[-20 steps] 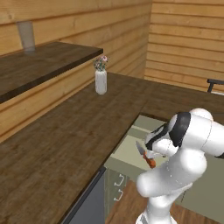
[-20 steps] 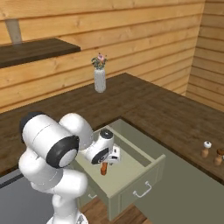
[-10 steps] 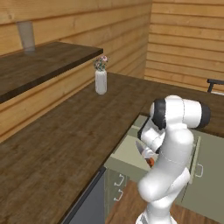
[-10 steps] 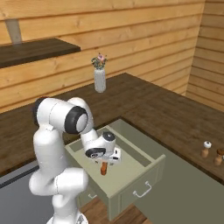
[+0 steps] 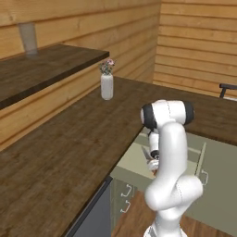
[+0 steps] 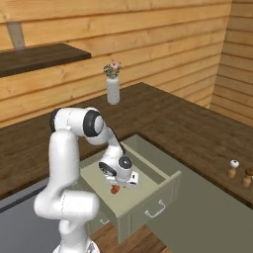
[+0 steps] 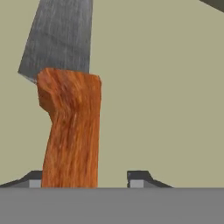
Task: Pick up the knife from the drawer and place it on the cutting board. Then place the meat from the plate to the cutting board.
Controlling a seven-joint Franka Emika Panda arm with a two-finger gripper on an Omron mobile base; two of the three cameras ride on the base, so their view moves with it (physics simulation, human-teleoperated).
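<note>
Two dark fingertips at the bottom of the hand view flank the orange handle of the knife [image 7: 70,131], so we judge our gripper [image 6: 123,179], low in the open drawer [image 6: 148,195], half-closed around it for lifting, though firm contact stays unclear.

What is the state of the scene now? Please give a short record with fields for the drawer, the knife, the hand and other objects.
drawer: pulled open from under the wooden counter, pale inside
knife: orange-red handle between the finger tips, against the left one, grey blade pointing away from the hand; pale drawer floor behind it
hand: low over the open drawer, the orange handle showing below it
grip: cannot tell whether the fingers are closed on the handle
vase: white, with flowers, on the counter by the wall
shakers: two small ones on the counter at the right
</note>
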